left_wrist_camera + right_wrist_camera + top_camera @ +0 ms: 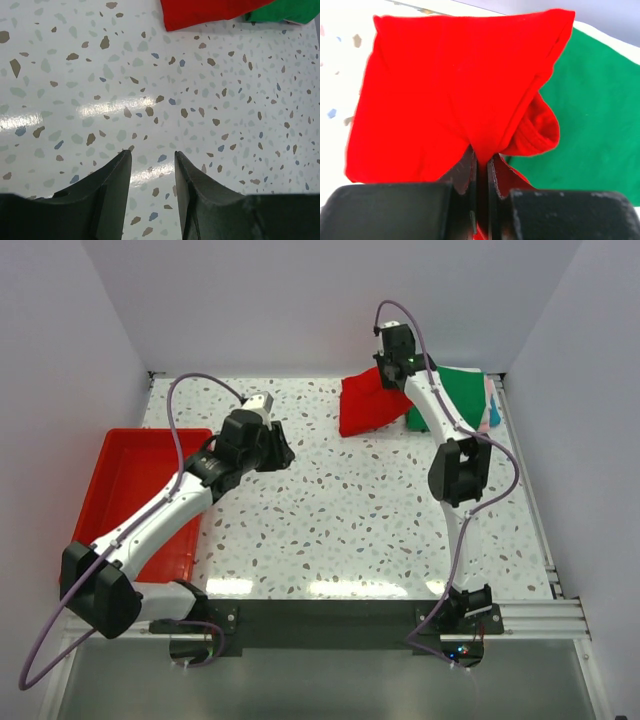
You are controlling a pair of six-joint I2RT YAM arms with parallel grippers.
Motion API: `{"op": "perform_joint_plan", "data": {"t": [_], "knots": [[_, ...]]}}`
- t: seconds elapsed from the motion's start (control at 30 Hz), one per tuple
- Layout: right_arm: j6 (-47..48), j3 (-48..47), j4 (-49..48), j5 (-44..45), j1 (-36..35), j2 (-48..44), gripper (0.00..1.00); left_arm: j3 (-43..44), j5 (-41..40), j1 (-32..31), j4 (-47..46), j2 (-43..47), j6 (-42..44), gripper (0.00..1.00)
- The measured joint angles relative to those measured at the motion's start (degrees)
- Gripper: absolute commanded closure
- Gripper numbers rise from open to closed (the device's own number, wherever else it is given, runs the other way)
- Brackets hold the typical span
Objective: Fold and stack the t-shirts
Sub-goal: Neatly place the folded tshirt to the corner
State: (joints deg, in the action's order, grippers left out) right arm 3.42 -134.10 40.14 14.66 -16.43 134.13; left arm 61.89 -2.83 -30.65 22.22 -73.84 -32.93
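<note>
Pinching the folded red t-shirt [445, 90] with the right gripper [481, 155] at the far edge of the counter [350, 510], touching the green t-shirt [455, 390] — looking ready to stack. Hovering the left gripper [152, 160], narrowly parted and empty, well apart.

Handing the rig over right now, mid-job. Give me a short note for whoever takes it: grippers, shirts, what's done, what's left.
Right gripper: shut on a pinch of the red t-shirt, far right of the table.
Left gripper: open, holding nothing, above the table near the middle.
Green t-shirt: flat in the far right corner, on top of other folded shirts; the red one is right beside it.
Red tray: left edge.
Done: green looks stacked.
Left: the red one is folded; stack it.
</note>
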Motion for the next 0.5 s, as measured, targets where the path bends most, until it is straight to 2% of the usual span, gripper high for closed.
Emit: {"op": "perform_joint_plan", "data": {"t": [0.13, 0.5], "knots": [[2.91, -4.24, 1.97, 1.97, 0.76, 3.1, 1.0, 0.02, 1.05, 0.9, 0.15, -0.04, 1.25, 0.55], [7.89, -10.23, 2.27, 3.91, 2.29, 3.39, 1.0, 0.15, 4.31, 2.21, 0.15, -1.86, 2.6, 0.55]]}}
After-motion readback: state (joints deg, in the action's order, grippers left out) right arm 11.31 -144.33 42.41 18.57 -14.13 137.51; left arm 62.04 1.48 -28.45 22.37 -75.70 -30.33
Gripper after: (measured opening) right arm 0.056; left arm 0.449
